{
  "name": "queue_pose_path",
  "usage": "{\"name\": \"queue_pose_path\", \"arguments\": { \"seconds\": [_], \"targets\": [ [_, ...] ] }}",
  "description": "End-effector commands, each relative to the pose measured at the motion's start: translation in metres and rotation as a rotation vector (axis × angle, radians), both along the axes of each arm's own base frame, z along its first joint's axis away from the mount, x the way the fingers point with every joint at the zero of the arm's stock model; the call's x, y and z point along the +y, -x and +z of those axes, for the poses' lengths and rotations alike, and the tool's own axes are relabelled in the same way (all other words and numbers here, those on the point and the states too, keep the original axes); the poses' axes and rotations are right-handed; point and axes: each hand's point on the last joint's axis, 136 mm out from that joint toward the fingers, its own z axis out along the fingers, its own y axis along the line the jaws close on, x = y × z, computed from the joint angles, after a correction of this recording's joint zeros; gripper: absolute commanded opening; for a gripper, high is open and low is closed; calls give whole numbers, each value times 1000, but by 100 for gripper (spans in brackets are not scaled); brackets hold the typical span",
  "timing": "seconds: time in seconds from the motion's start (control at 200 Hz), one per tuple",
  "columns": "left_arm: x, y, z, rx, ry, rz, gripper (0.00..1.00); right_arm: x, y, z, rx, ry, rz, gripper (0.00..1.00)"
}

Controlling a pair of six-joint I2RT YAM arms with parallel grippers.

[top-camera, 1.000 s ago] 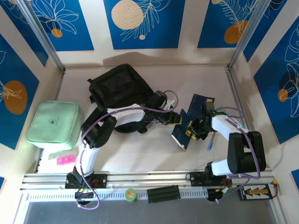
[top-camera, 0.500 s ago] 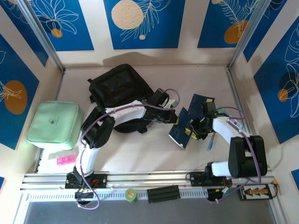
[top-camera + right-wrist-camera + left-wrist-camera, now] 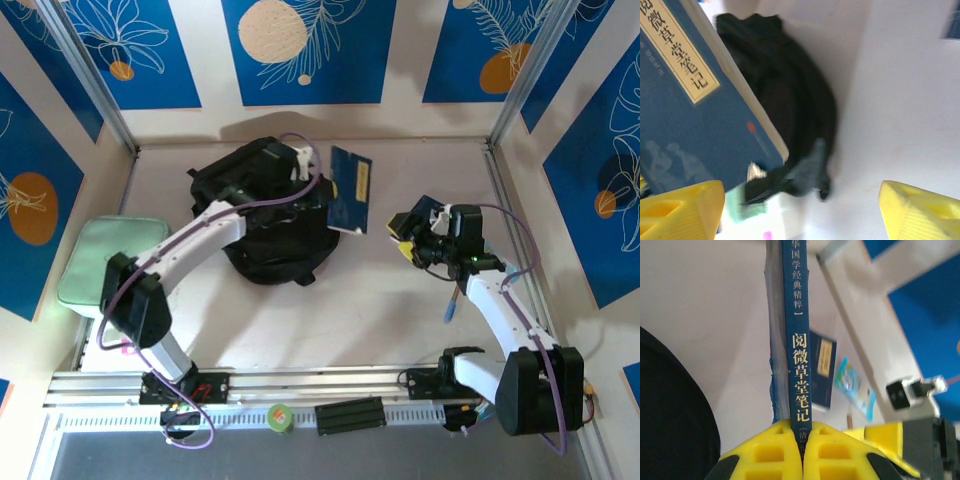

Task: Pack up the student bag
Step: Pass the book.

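The student bag (image 3: 250, 215), a black soft backpack, lies at the back left of the table. My left gripper (image 3: 325, 190) is shut on a dark blue book (image 3: 350, 190) and holds it upright in the air just right of the bag's top. In the left wrist view the yellow fingers (image 3: 775, 450) clamp the book's spine (image 3: 797, 340), with the bag (image 3: 670, 415) dark at the left. My right gripper (image 3: 405, 238) hangs open to the right of the book, nothing between its fingers. The right wrist view looks between the wide-apart fingertips (image 3: 680, 210) at the book (image 3: 685, 100) and the bag (image 3: 790, 100).
A second blue book (image 3: 430, 208) lies under the right gripper, and a pen (image 3: 452, 305) lies near the right arm. A mint-green pouch (image 3: 85, 265) sits at the left edge. A green tape roll (image 3: 280, 418) rests on the front rail.
The right gripper opened and let go of the book. The left gripper shut on the book and carried it up and left to the bag's right side.
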Motion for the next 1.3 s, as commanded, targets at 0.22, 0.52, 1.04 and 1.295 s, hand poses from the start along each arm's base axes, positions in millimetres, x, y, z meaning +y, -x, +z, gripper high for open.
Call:
{"name": "queue_pose_path", "arguments": {
  "seconds": [0.22, 0.52, 1.04, 1.295],
  "targets": [
    [26, -9, 89, -206, 320, 262, 0, 72, -25, 89, -178, -396, 57, 98],
    [39, -7, 102, -193, 528, 387, 0, 103, -56, 108, -197, -588, 19, 98],
    [55, -10, 86, -128, 646, 510, 0, 128, -82, 130, -310, -725, -1, 47],
    [68, -5, 70, -110, 604, 559, 0, 123, -86, 115, -287, -667, -30, 19]
  ]
}}
